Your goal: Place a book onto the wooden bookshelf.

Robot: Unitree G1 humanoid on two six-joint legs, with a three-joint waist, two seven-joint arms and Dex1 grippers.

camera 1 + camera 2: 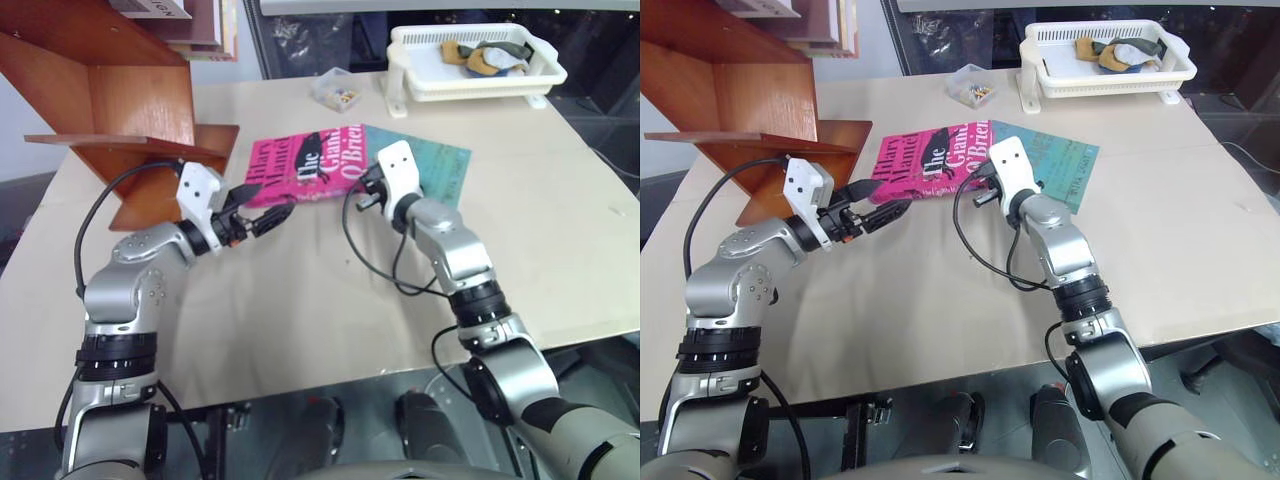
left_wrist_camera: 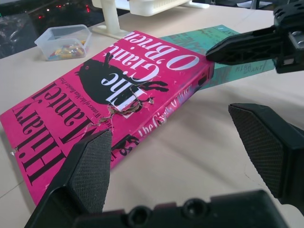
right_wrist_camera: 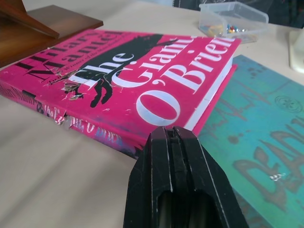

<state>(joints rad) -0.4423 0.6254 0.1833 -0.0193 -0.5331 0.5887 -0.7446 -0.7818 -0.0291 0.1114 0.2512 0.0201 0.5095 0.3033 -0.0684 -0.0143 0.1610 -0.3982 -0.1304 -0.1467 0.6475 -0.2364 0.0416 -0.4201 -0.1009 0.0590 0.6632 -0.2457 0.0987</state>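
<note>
Here the wooden bookshelf [image 1: 110,110] stands tilted at the far left corner of the tabletop [image 1: 300,300], its lowest board reaching toward the pink book [image 1: 305,168], which lies flat, cover up, just to the right of that board, with a torn patch on the cover near the spine. The left pincer [image 1: 262,214] hovers just in front of the book's near left corner, pointing at it roughly level, its two black fingers [image 2: 88,173] spread wide with nothing between them; in the left wrist view the book's spine and near corner sit straight ahead of the gap, close but not touched. To the right, the right pincer [image 1: 368,192] is pressed fully shut on nothing, its tip just beside the book's near right corner; whether it touches the corner cannot be told. That corner of the book overlaps a thinner teal book [image 1: 440,165], which lies flat beneath it and juts out to the book's right. Beyond the book, a small clear plastic box [image 1: 336,88] with tiny coloured bits sits near the tabletop's far edge, and farther right of it a white plastic basket [image 1: 475,62] on short legs holds some crumpled cloth-like items.
</note>
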